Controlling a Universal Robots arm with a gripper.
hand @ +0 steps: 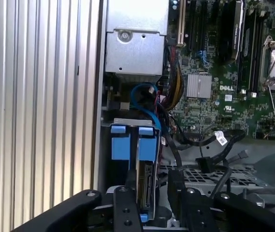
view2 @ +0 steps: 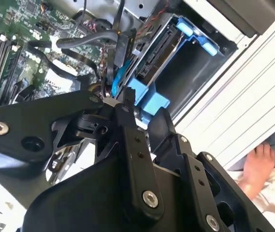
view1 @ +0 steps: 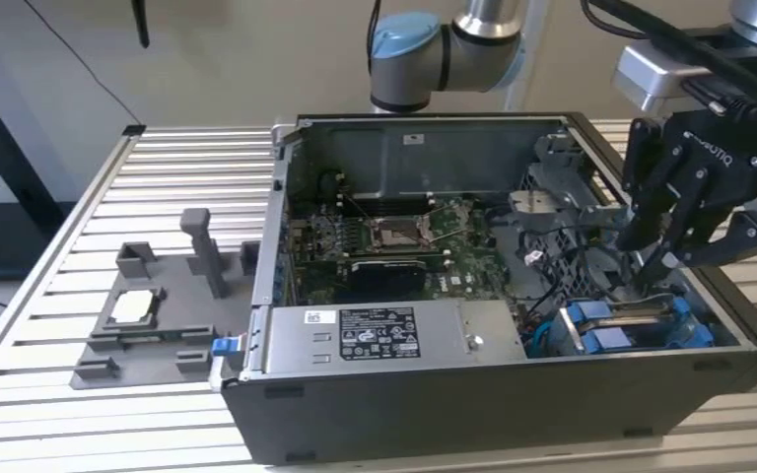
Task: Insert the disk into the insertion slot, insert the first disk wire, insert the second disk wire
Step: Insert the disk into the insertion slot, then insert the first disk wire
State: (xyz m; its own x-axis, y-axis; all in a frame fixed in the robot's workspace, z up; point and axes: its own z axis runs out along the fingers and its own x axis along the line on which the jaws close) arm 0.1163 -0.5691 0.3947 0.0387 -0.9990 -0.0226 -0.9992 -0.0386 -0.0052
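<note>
Directly below the gripper [view1: 653, 261], the disk [hand: 146, 179] is seen standing on edge inside the slot [hand: 130, 122]. Its blue frame is level with the blue part [hand: 118, 142] of the bay next to it. The jaws are held apart, just above the end of the disk. In both wrist views the disk's edge is seen through the gap between them, and nothing is seen clamped. One finger [hand: 176, 186] is set off to the side of the disk, with a dark gap between the two. Whether the other finger touches the frame cannot be told.

Just beyond the jaws, past the frame's far end, a blue cable [hand: 144, 99] is looped toward the power supply [hand: 136, 48]. To the side of the jaws away from the case wall, black wires [hand: 200, 140] are draped over a perforated metal plate [hand: 209, 176]. A black connector [hand: 203, 165] is seen at the end of one of them. Whether any wire is joined to the disk cannot be told. Farther out on that same side, the motherboard [hand: 224, 96] is laid flat in the open case [view1: 484, 414].

In the exterior view the gripper is held above the case at the corner holding the drive cage. The case is set on a slatted table [view1: 181, 177]. Well apart from the jaws, a grey fixture [view1: 155, 325] is placed on that table.
</note>
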